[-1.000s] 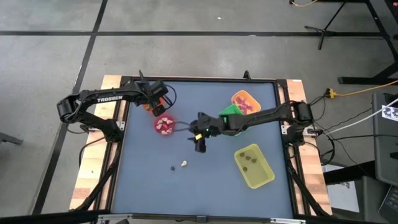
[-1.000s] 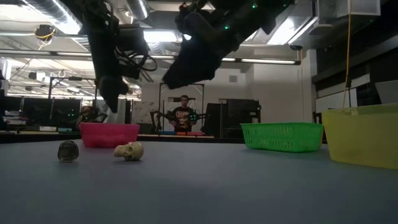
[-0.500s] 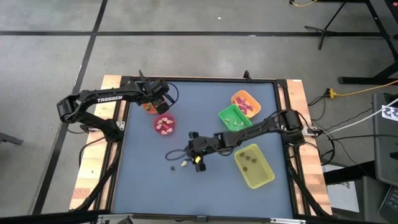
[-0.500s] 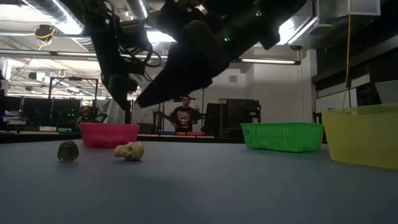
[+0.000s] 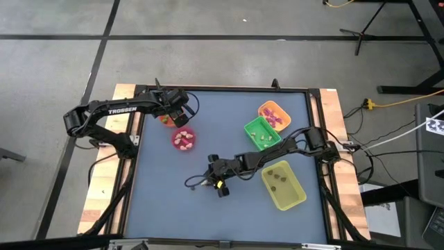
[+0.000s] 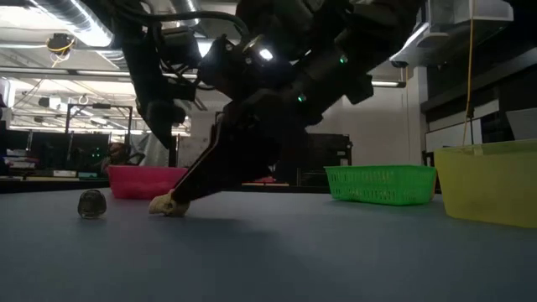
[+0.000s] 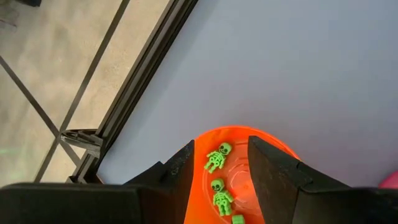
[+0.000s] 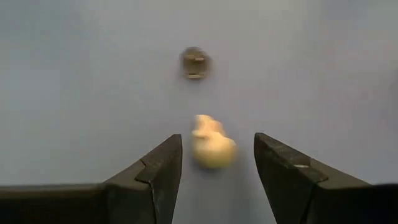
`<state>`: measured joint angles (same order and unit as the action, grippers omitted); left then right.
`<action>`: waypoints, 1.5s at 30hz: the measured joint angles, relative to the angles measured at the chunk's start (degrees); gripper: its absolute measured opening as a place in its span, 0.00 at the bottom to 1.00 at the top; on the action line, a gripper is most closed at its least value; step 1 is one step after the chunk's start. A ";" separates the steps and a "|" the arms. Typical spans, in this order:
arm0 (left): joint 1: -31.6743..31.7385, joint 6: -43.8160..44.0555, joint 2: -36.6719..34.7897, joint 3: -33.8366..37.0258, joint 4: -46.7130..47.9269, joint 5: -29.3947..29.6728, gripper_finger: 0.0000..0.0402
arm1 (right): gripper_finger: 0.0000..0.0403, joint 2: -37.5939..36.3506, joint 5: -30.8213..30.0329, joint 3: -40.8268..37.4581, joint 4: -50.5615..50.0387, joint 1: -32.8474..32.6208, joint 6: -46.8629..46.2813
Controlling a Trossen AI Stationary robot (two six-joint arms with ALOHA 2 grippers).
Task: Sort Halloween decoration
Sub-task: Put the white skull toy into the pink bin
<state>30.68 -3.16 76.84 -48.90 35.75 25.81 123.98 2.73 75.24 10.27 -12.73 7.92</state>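
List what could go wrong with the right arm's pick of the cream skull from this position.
1. The open right gripper straddles the cream skull, which sits about midway between the fingers; closing may nudge or roll it away instead of pinching it.
2. The dark trinket lies loose just beyond the skull; a pushed skull could knock it.
3. In the low view the fingertips are down at the table, so going lower may scrape it.

We see a cream-white skull and a dark round trinket on the grey-blue table. Bright green skeletons lie in the orange cup; the trays are green, yellow and orange.
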 joint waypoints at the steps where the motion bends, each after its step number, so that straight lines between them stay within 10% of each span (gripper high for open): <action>1: 0.00 0.01 0.00 0.00 0.00 0.00 0.33 | 0.49 0.34 1.40 0.00 0.33 0.00 -0.02; 35: -0.02 0.00 0.00 0.00 -0.02 0.00 0.33 | 0.49 2.04 -0.75 0.15 3.62 -0.02 1.42; 45: 0.00 0.00 0.00 0.00 -0.28 0.02 0.33 | 0.27 2.04 -0.20 0.13 3.29 -0.02 1.45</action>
<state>30.68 -3.16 76.84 -48.90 35.47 25.82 126.02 2.52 75.37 13.56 -12.75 9.37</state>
